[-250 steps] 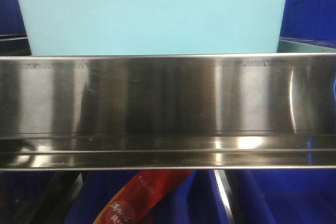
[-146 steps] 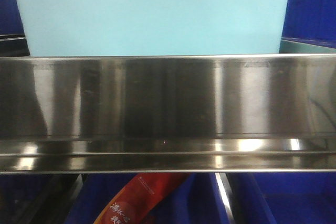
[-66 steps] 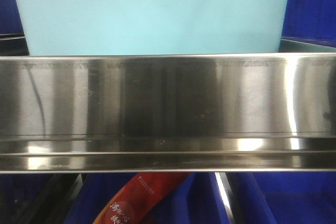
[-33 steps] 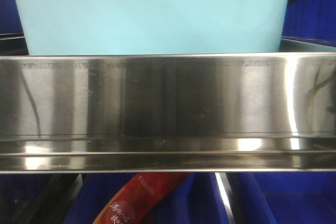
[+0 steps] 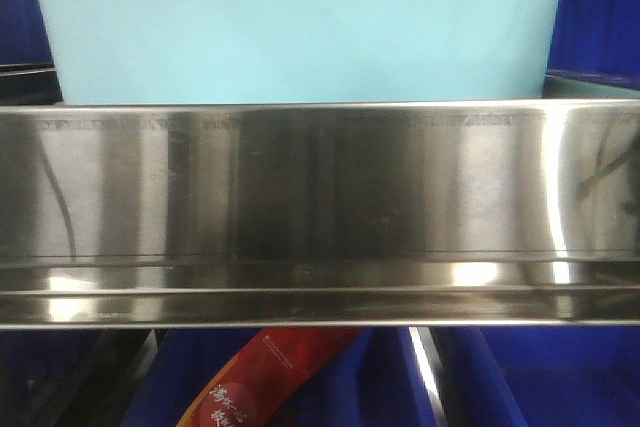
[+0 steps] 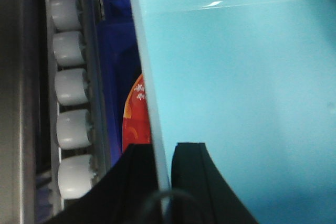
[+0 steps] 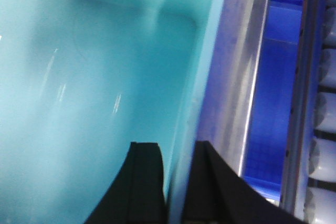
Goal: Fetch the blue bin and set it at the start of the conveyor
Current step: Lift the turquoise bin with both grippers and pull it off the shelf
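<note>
Gripping on the left: the left gripper [image 6: 164,181] has its two black fingers [image 6: 194,177] clamped on the blue bin [image 5: 300,37], one finger inside the side wall and one outside, with the thin rim pinched between them.
Gripping on the right: the right gripper [image 7: 176,184] mirrors that hold on the bin's opposite wall, with its fingers [image 7: 147,182] closed tight on either face of the pale plastic.
Blue bin: the light turquoise tub fills the top of the front-facing view, its smooth front wall squarely facing the camera and its interior open to both wrist cameras.
Shelf rail: a shiny stainless-steel shelf rail [image 5: 320,197] runs the full width just below the bin's front wall and hides the bin's base, so it cannot be told whether the bin rests on the shelf or is raised off it.
Dark blue bins: dark blue bins [image 5: 600,7] stand on both sides of the bin, with more of them showing lower down, beneath the rail.
Red packet: a red packet [image 5: 260,377] printed with white characters lies below the bin, under the rail.
White rollers: a row of white rollers [image 6: 71,87] runs alongside the bin, beyond its gripped wall in the left wrist view.
</note>
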### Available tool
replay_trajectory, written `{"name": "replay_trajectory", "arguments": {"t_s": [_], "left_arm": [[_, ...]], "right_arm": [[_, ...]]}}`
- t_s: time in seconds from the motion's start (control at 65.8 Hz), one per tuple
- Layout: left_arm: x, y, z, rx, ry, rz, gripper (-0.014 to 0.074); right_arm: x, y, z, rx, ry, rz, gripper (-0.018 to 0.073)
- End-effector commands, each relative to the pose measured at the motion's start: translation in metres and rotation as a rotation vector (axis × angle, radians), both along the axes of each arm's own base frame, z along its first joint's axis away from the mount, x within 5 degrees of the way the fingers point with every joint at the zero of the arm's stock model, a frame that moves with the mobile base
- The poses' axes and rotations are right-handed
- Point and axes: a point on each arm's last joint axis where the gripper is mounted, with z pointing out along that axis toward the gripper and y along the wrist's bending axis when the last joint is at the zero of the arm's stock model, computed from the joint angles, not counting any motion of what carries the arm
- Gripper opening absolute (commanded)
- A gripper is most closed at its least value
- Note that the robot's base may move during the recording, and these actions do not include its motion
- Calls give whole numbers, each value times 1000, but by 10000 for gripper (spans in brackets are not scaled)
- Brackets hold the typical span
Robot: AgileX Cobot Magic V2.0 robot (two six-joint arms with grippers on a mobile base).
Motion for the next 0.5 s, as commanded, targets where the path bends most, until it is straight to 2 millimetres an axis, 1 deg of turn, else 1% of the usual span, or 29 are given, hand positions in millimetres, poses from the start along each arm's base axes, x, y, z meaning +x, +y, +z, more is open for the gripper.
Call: {"name": "replay_trajectory", "arguments": {"t_s": [0.0, 0.137, 0.38, 0.486], "left_arm": [[-9, 0, 16, -24, -40, -11, -111], [-25, 4, 39, -43, -104, -14, -111], [-69, 18, 92, -94, -273, -14, -111], [-86, 23, 112, -116, -347, -15, -111]], "right_arm": [[-10, -1, 22, -2, -69, 18, -151], [-31, -5, 54, 15, -155, 18, -151], [-78, -15, 110, 52, -336, 14, -151], [-92, -18, 125, 64, -392, 13, -151]]}}
